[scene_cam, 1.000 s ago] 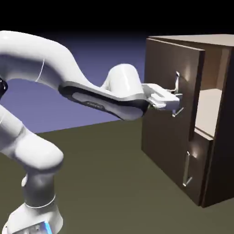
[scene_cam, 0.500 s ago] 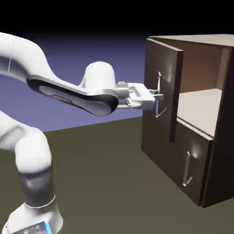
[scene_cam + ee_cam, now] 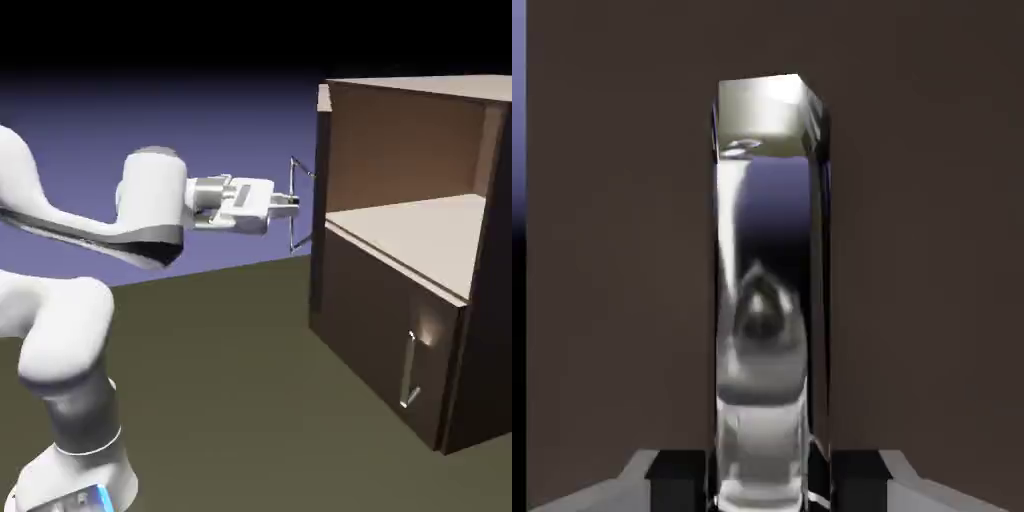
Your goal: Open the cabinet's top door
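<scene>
The dark brown cabinet (image 3: 470,330) stands at the right of the exterior view. Its top door (image 3: 321,150) is swung wide and shows only as a thin edge at the cabinet's left corner. The door's long silver bar handle (image 3: 297,190) sticks out to the left, and my gripper (image 3: 293,205) is shut on it. In the hand view the handle (image 3: 767,300) fills the middle, upright against the brown door panel (image 3: 932,250). My gripper (image 3: 767,478) clamps the handle's middle, with a dark fingertip (image 3: 677,470) on each side.
The open upper compartment shows a beige shelf (image 3: 420,225) and a brown back wall. Below it the lower door (image 3: 370,310) is closed, with a short silver handle (image 3: 410,370). My white arm (image 3: 90,250) fills the left of the exterior view.
My hand has drawn back to the left with the handle held. The top door has swung from partly open to wide open, baring the whole upper shelf.
</scene>
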